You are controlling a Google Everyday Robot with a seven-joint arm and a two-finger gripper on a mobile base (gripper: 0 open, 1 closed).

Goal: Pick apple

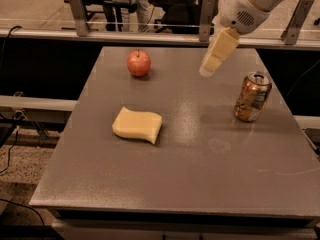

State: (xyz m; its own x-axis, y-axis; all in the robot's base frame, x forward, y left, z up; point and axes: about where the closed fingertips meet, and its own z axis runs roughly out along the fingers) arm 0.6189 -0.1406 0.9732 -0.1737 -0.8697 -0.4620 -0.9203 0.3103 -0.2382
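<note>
**Approach phase.** The gripper [207, 69] is held above the table [200, 184], tilted downward; whether it is set wide or narrow cannot be told. The apple [138, 63] is seen well apart from it, to its left in the camera view, near the far edge. A sound grasp is judged to require that the tool be carried leftward, lowered over the fruit and closed about its widest part. The sponge [137, 125] lies nearer the camera, the soda can [252, 97] to the right. The grey tabletop is flat; metal rails are seen beyond.
</note>
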